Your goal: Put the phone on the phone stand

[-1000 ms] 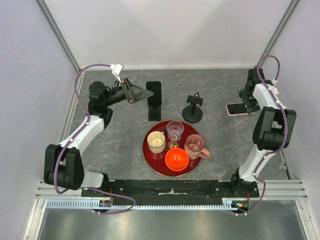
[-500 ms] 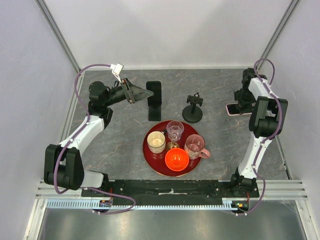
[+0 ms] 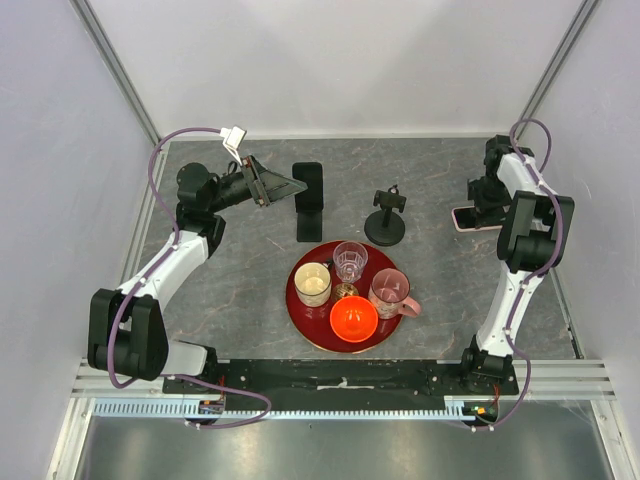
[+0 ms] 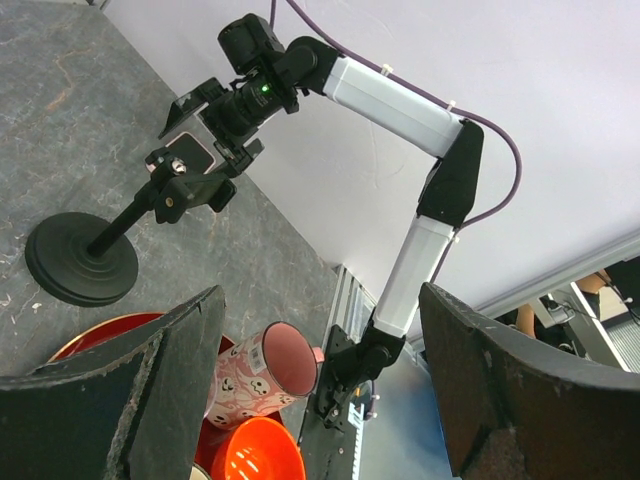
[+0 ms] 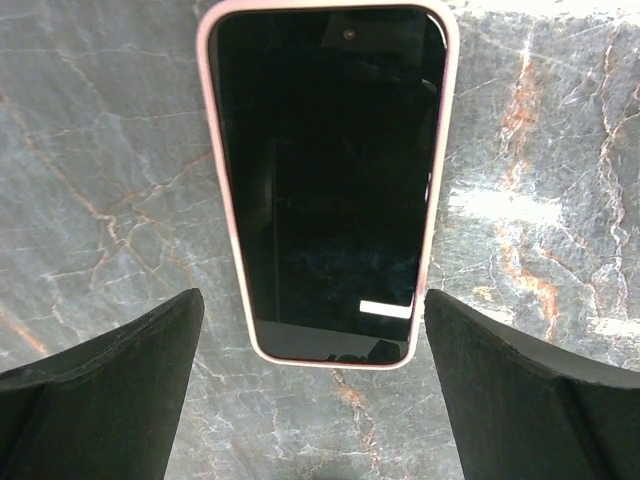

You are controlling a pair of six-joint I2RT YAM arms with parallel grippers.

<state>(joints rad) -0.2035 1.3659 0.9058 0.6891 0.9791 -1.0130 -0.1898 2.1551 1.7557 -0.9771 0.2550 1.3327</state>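
The phone [image 3: 466,218], pink-edged with a dark screen, lies flat on the table at the far right. In the right wrist view the phone [image 5: 330,180] lies screen up, just ahead of the fingers. My right gripper [image 3: 482,200] hovers over it, open and empty, its fingers [image 5: 120,390] spread wider than the phone, not touching it. The phone stand [image 3: 386,220], with a round base, thin post and clamp head, stands mid-table; it also shows in the left wrist view [image 4: 82,262]. My left gripper [image 3: 292,186] is open and empty at the far left, pointing right.
A black upright slab stand [image 3: 309,200] is beside the left gripper. A red tray [image 3: 300,305] near the middle front holds a cream cup [image 3: 312,284], a glass [image 3: 350,262], a pink mug [image 3: 390,293] and an orange bowl [image 3: 353,319].
My right arm turned its gripper and lowered it over the phone, and is still moving. The left arm and the phone have not moved.
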